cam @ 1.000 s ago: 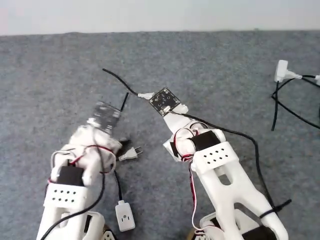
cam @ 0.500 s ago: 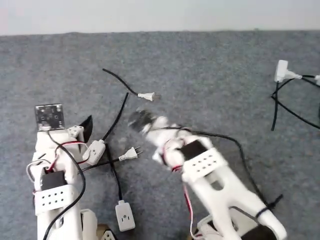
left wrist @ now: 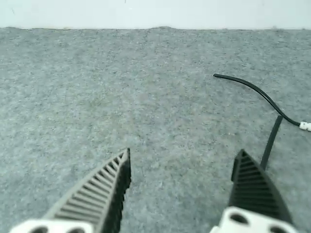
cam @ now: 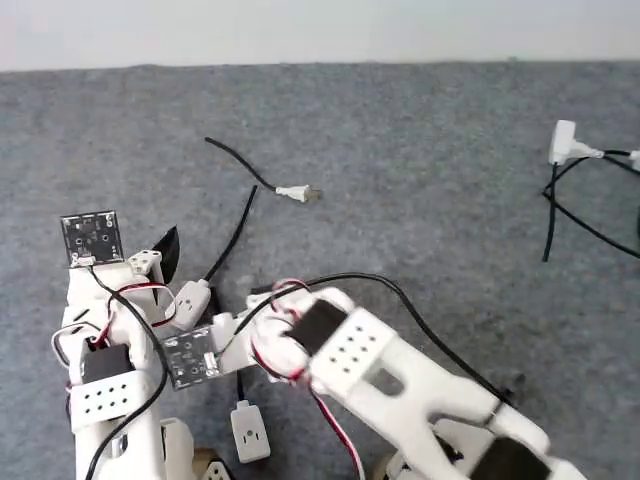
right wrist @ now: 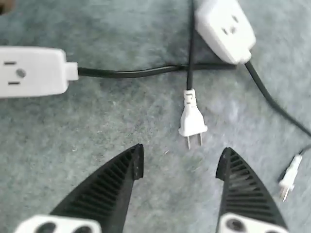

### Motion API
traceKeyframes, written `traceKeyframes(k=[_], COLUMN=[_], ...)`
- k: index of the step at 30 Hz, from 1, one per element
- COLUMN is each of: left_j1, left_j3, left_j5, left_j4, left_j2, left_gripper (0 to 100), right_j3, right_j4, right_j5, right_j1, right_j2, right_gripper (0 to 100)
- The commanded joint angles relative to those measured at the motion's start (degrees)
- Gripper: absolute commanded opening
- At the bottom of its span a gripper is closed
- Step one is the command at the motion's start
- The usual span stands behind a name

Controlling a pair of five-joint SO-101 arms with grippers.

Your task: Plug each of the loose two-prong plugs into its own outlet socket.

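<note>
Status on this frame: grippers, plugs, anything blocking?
Left gripper open, empty. Right gripper open, over loose two-prong plug. Outlet socket near it vacant. Black cord crosses plug's lead.

A grey, short-pile carpet [cam: 420, 140] covered the whole surface, its texture flecked and even from near to far. Along the far edge it met a plain, pale wall [cam: 320, 30] in 1 nearly straight line. The wall looked smooth and uniformly off-white. Light fell soft and even across the carpet, casting only faint shadows. In the left wrist view the carpet ran back to that wall, the join slightly wavy.
</note>
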Motion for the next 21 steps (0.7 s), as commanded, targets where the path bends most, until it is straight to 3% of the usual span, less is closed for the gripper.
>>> traceKeyframes(k=[1, 9, 21], left_j1=[-0.5, -5.8, -5.7], left_j3=[-0.9, -1.1, -1.0], left_j5=[-1.1, 1.4, 1.4], left_j4=[-1.8, -3.4, -3.5], left_j2=[-0.7, -0.8, -0.8], left_gripper=[32, 32, 32], right_j3=[-7.0, -10.0, -12.7], right_j4=[0.9, -5.4, -8.6], right_j5=[1.5, 1.3, 1.4], right_j1=[-0.7, 2.5, 4.1], right_j2=[8.5, 24.3, 25.5], right_gripper=[25.9, 26.0, 26.0])
